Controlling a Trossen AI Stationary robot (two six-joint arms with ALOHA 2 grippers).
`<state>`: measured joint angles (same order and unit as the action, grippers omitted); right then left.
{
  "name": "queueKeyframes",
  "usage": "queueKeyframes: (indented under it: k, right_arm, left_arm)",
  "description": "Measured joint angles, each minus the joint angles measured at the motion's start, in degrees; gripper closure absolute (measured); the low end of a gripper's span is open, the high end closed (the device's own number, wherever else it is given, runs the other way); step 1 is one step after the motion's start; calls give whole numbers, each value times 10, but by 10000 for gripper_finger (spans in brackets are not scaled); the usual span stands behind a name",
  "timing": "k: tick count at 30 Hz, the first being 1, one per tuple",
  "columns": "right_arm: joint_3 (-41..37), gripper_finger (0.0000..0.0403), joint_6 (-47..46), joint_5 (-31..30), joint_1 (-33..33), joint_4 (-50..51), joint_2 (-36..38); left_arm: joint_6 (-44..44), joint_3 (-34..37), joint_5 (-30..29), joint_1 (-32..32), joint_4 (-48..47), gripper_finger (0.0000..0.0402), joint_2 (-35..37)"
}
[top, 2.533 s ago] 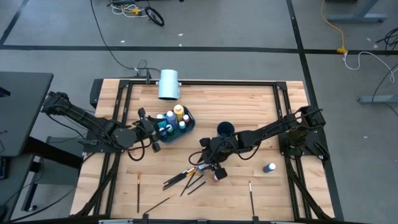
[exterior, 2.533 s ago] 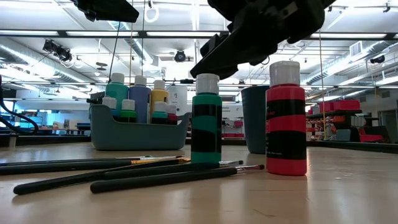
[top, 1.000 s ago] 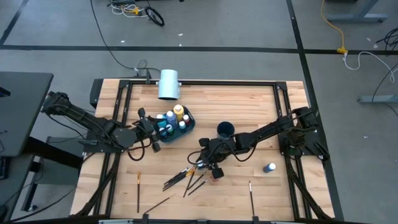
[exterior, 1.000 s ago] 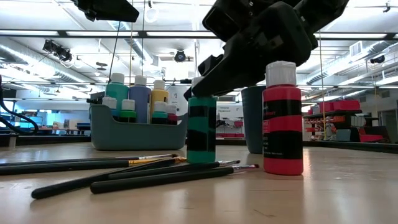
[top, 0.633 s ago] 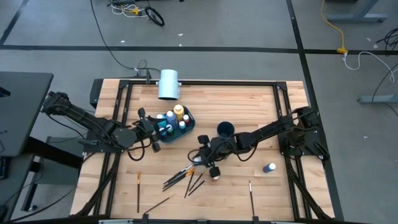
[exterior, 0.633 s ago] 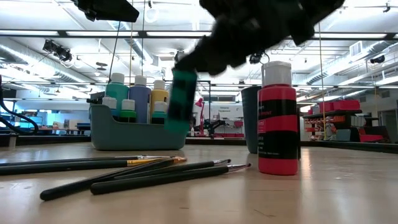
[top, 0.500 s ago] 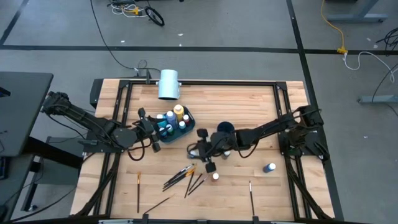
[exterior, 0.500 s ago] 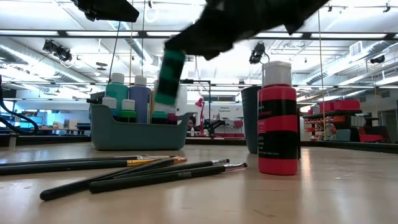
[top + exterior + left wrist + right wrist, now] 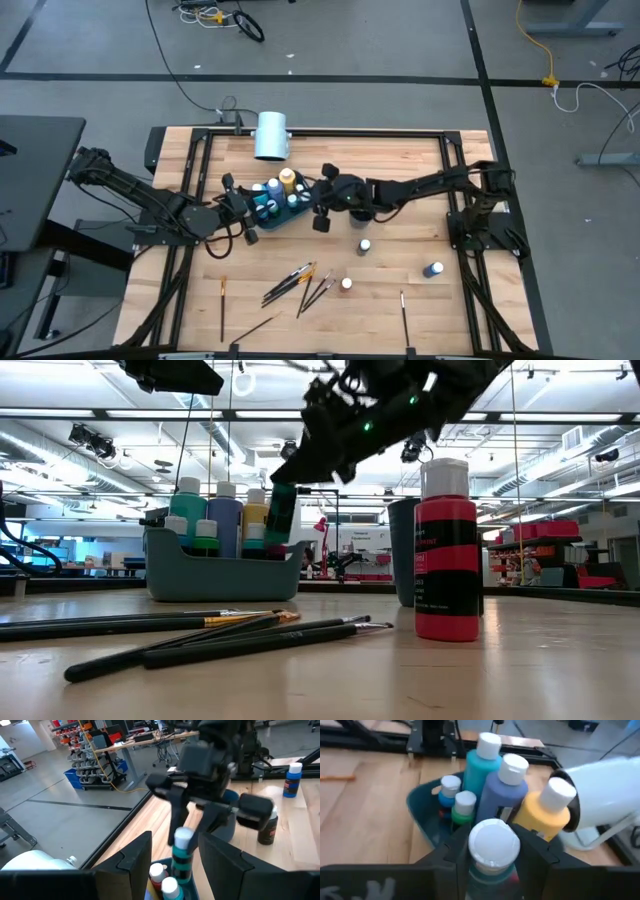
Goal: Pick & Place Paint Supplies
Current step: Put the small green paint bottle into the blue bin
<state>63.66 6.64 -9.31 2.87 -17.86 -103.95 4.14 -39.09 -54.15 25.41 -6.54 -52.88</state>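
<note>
Right claw (image 9: 322, 203) is clamped on the green paint bottle (image 9: 281, 512), which I see between its two fingers in the right wrist view, white cap toward the camera. From the low view the bottle hangs upright at the near right corner of the grey-blue bin (image 9: 222, 575), its base at about the rim; I cannot tell whether it touches the bin. From above, the claw sits at the bin's right edge, just left of the dark cup (image 9: 362, 208).

Inside the bin stand several other bottles: a teal one (image 9: 478, 764), a blue-violet one (image 9: 503, 787), a yellow one (image 9: 543, 812) and smaller white-capped ones. The large white cylinder (image 9: 271, 135) lies behind the bin.

Left claw (image 9: 243, 205) waits at the bin's left side, fingers apart and holding nothing.

On the table (image 9: 400, 170), the red paint bottle (image 9: 447, 550) stands upright, well clear of the right claw. Another small bottle (image 9: 365, 245) stands nearer the cup, and a blue bottle (image 9: 434, 269) stands toward the right edge. A cluster of paintbrushes (image 9: 298, 283) lies in front, with single brushes farther left (image 9: 222, 308) and right (image 9: 403, 312).
</note>
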Motion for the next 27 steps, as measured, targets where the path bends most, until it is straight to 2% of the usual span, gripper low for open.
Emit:
queueKeyframes:
  k: [2, 15, 27]
  right_arm:
    - [-1, 285, -2, 3, 5, 22, -4]
    - [0, 278, -9, -18, 19, 4, -70]
    - [0, 243, -2, -1, 39, -1, -71]
  left_arm:
    - [0, 0, 0, 0, 0, 231, 0]
    - [1, 0, 0, 0, 0, 231, 0]
    - [1, 0, 0, 0, 0, 231, 0]
